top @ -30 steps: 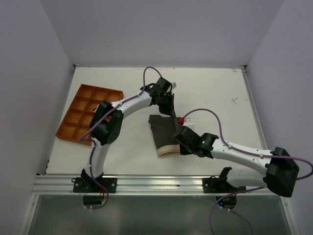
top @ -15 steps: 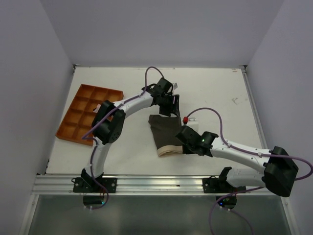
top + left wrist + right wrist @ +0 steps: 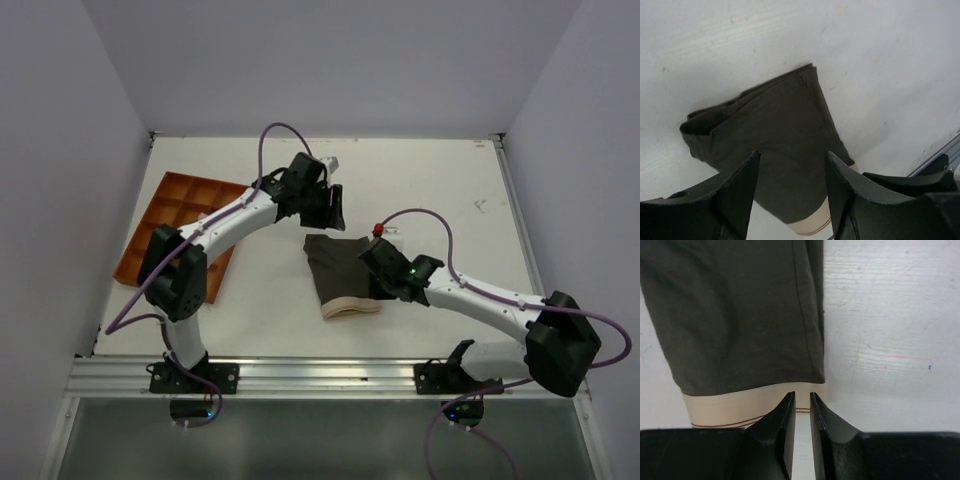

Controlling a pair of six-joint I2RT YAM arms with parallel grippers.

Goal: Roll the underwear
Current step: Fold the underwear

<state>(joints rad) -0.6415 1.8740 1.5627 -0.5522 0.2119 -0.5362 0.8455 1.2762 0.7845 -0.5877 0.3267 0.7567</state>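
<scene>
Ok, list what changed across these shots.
The left gripper let go of the far edge of the underwear, opened, and drew back toward the far left, its elbow swinging left. The right gripper released the right edge and its jaws now stand slightly apart over the waistband. The underwear stayed put.

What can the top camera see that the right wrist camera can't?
Only the top camera shows the orange tray and the open left gripper. Only the right wrist camera shows the thin brown lines on the tan waistband, and the right gripper up close, jaws barely apart. Both show the underwear lying on the white table.
</scene>
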